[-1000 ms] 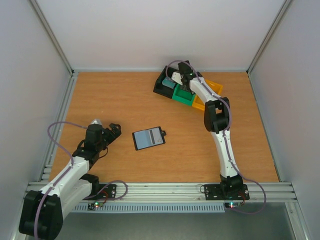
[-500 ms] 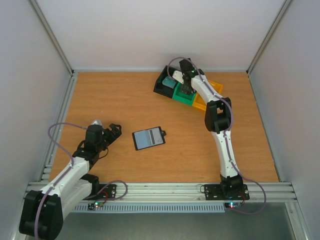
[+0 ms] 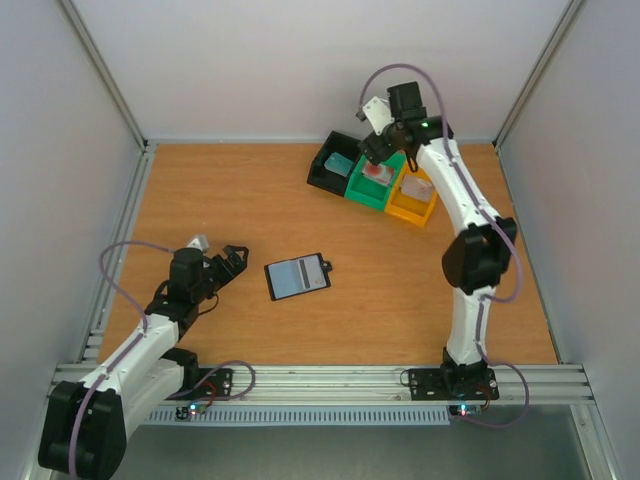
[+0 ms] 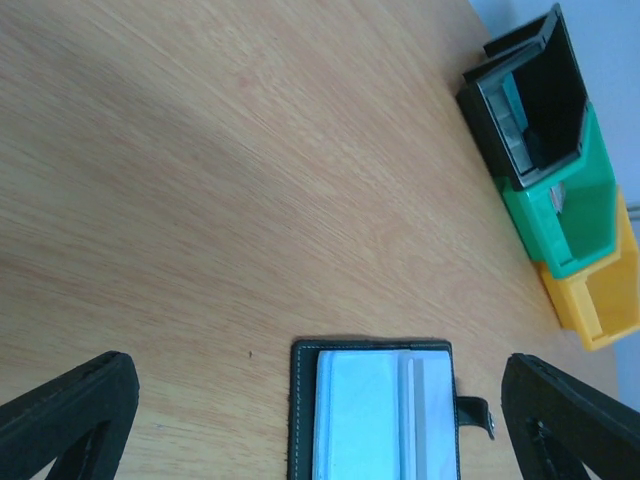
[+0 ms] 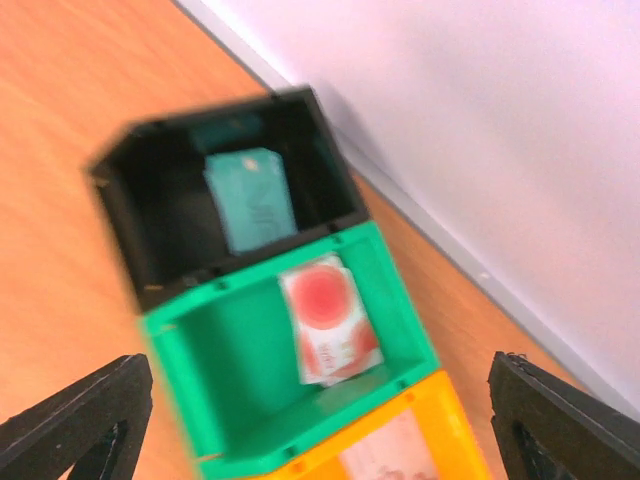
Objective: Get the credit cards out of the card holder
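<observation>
Right claw now high above the green tray, jaws wide, red card loose inside.

table: matt wood | card holder: stitched leather-look | green tray: smooth plastic

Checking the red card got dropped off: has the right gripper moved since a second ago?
Yes. The right gripper has risen out of the green tray, leaving the red card inside.

- Bright, even light in the top view; the orange-brown wooden desk carries faint, soft shadows.
- Right wrist view is motion-blurred, smearing the black box-shaped plastic tray at its edges.
- Left wrist view is sharp, dimmer at upper left.
</observation>
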